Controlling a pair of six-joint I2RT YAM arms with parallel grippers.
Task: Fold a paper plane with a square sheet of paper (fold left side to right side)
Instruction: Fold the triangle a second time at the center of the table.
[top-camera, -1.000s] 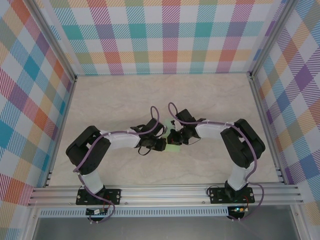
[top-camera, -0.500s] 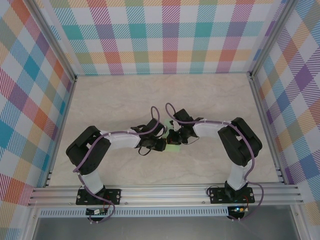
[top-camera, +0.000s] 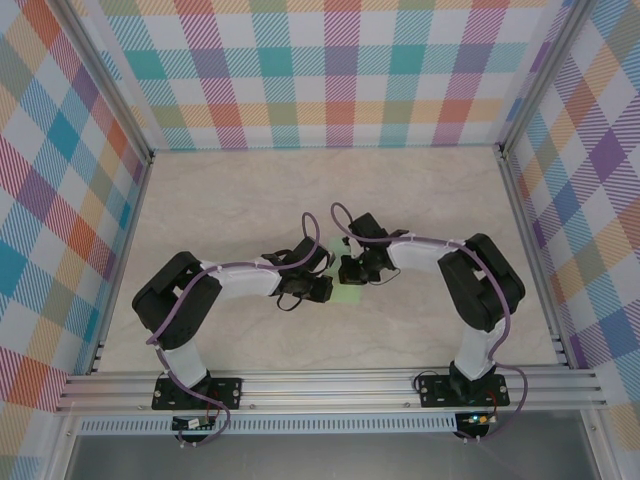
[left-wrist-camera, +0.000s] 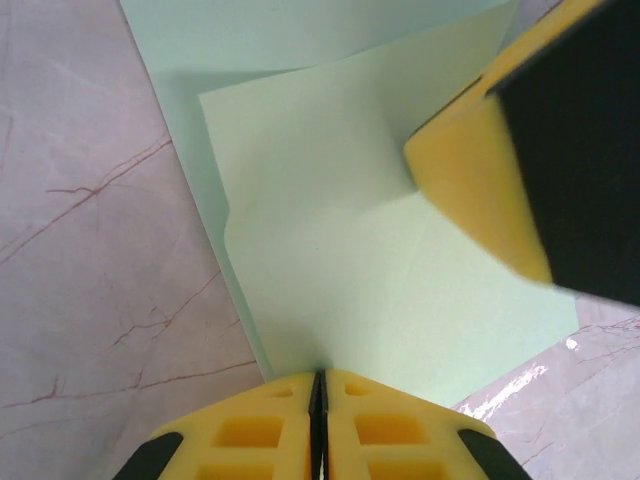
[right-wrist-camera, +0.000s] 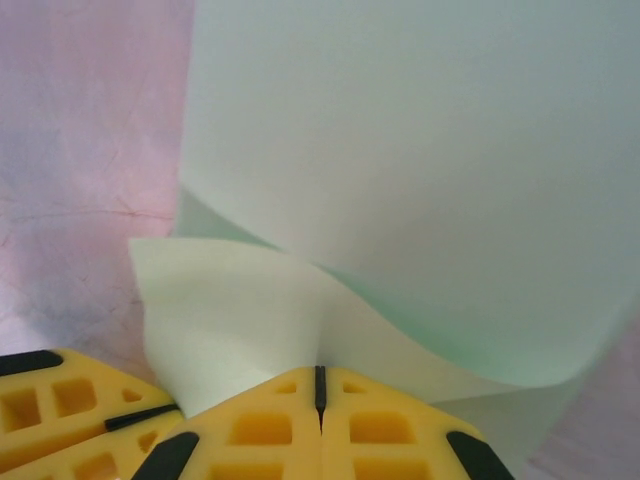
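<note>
The square sheet of paper (top-camera: 350, 294) is pale green and lies partly folded on the marble table between the two arms. In the left wrist view a folded flap of the paper (left-wrist-camera: 330, 240) lies over a lower layer, and my left gripper (left-wrist-camera: 320, 376) is shut with the paper's near edge running into its seam. My right gripper (right-wrist-camera: 320, 372) is shut on a lifted, curling part of the paper (right-wrist-camera: 420, 170). One yellow finger of the right gripper (left-wrist-camera: 480, 190) rests on the flap. In the top view the left gripper (top-camera: 326, 289) and right gripper (top-camera: 346, 273) almost touch.
The marble table (top-camera: 250, 200) is bare around the arms. Checked walls on aluminium posts (top-camera: 140, 160) close in the left, right and far sides. A finger of the left gripper (right-wrist-camera: 60, 410) sits close beside the right gripper's jaws.
The right gripper has drifted slightly right and away from the bases with the paper in it. The left arm has hardly moved.
</note>
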